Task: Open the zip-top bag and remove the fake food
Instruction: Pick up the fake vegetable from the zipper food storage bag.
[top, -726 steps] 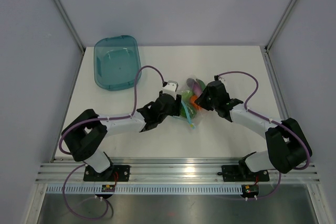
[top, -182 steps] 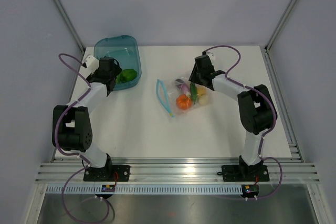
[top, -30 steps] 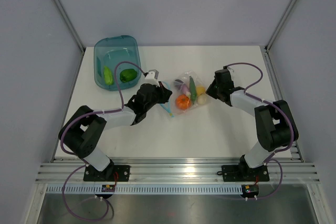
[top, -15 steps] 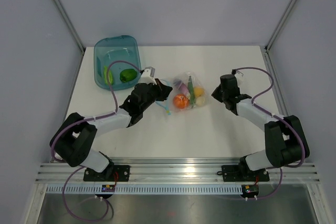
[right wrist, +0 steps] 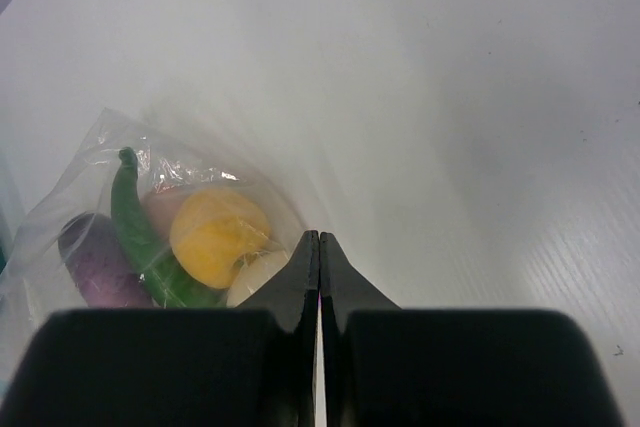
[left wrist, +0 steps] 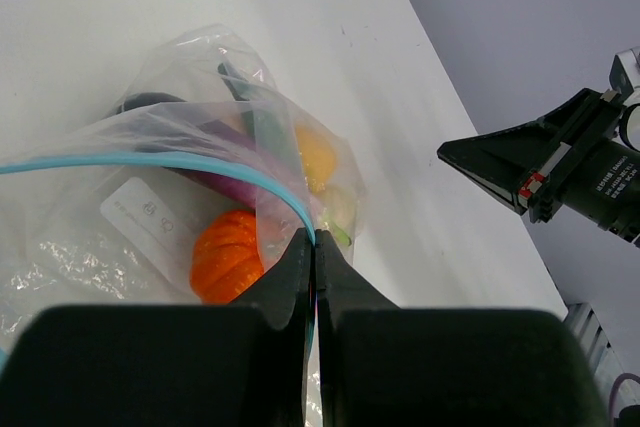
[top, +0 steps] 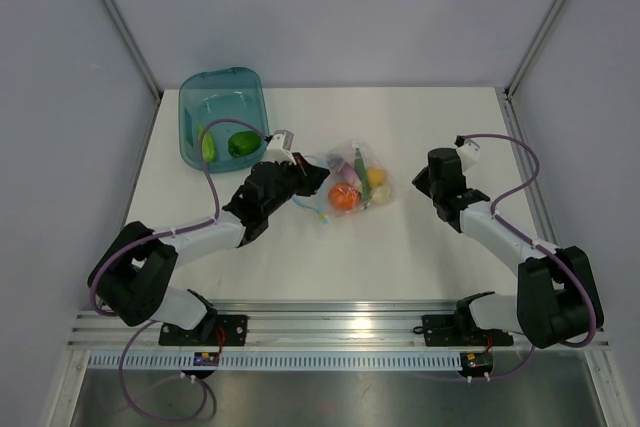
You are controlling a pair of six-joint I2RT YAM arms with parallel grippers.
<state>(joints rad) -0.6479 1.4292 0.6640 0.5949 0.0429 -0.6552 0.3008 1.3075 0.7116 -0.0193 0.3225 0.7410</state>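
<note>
The zip-top bag [top: 358, 185] lies mid-table, clear and crinkly, its teal zip strip [left wrist: 180, 162] curving into my left gripper [left wrist: 313, 239], which is shut on that strip at the bag's left side [top: 322, 175]. Inside the bag I see fake food: an orange pumpkin [left wrist: 228, 255], a yellow lemon [right wrist: 218, 235], a purple eggplant [right wrist: 95, 265], a green pod [right wrist: 140, 227] and a white egg [right wrist: 258, 275]. My right gripper [right wrist: 318, 237] is shut with nothing in it, a short way right of the bag [top: 422, 183] and apart from it.
A teal translucent tub [top: 225, 107] stands at the back left, holding a green pepper [top: 243, 143] and a green pod [top: 208, 142]. Metal frame posts rise at the table's back corners.
My right gripper has drawn back to the right, away from the bag. The left gripper has closed on the zip strip and the bag has shifted slightly toward it.
</note>
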